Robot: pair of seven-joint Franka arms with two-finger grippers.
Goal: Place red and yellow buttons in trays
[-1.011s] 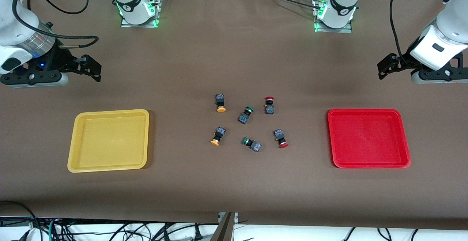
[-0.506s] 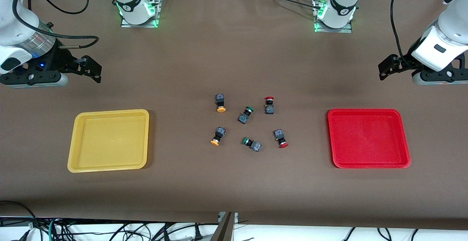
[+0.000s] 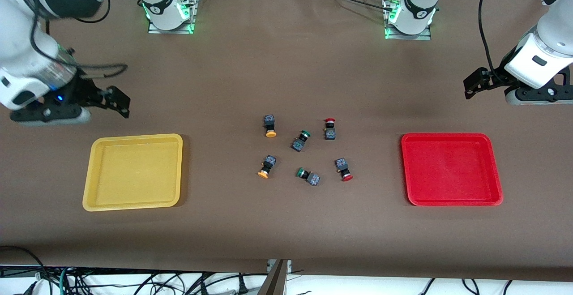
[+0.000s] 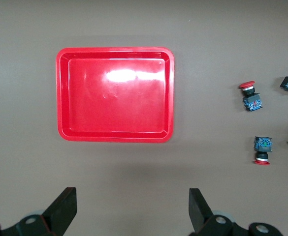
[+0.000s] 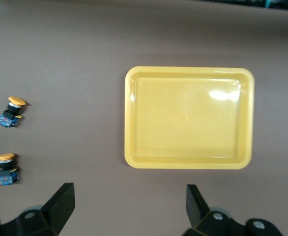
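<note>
The yellow tray [image 3: 134, 137] lies toward the right arm's end and the red tray [image 3: 447, 135] toward the left arm's end. Between them lie two yellow-capped buttons [image 3: 270, 127] [image 3: 266, 167] and two red-capped buttons [image 3: 330, 129] [image 3: 344, 169]. My right gripper [image 3: 117, 101] is open and empty over bare table beside the yellow tray [image 5: 189, 70]; its wrist view shows both yellow buttons [image 5: 12, 112] [image 5: 7, 168]. My left gripper [image 3: 472, 84] is open and empty over bare table beside the red tray [image 4: 115, 49]; its wrist view shows both red buttons [image 4: 250, 96] [image 4: 262, 150].
Two green-capped switches [image 3: 302, 140] [image 3: 308, 176] lie among the buttons in the middle of the table. Both arm bases [image 3: 168, 13] [image 3: 409, 17] stand along the table's edge farthest from the front camera. Cables hang below the nearest edge.
My right gripper has moved down toward the yellow tray and a little toward the middle of the table. My left gripper has barely shifted. The buttons and trays have not moved.
</note>
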